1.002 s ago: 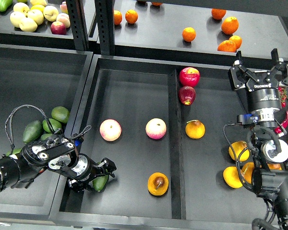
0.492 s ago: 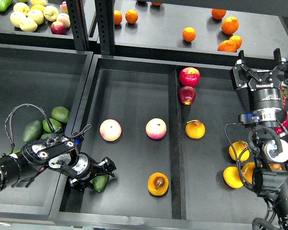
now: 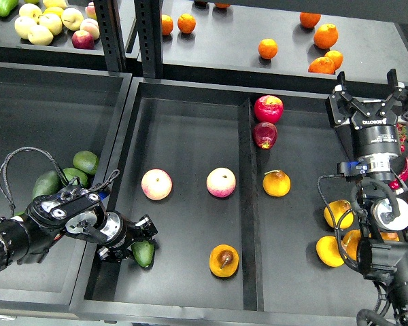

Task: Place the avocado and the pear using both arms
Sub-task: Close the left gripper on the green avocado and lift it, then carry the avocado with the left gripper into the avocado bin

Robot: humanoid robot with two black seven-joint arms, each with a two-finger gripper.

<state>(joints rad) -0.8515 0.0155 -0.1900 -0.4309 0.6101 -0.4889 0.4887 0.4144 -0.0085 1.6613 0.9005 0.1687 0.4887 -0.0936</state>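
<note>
Centre tray (image 3: 183, 122): divider down the middle, two pink-yellow apples (image 3: 156, 184) in the left bay. Pear (image 3: 224, 261) sits at the front of that bay, dark spot facing up, nothing touching it. Right gripper (image 3: 371, 87) hangs over the tray's right side, jaws apart, empty. Left gripper (image 3: 140, 243) low at the left bay's front-left corner, jaws against the avocado (image 3: 143, 252); can't tell if clamped or loose.

Counted in the centre tray (image 3: 190, 109): two pink-yellow apples (image 3: 156, 184), two red apples (image 3: 268, 109), one spotted pear (image 3: 224, 261), several orange-yellow fruits (image 3: 277, 183), one avocado (image 3: 143, 253).
</note>
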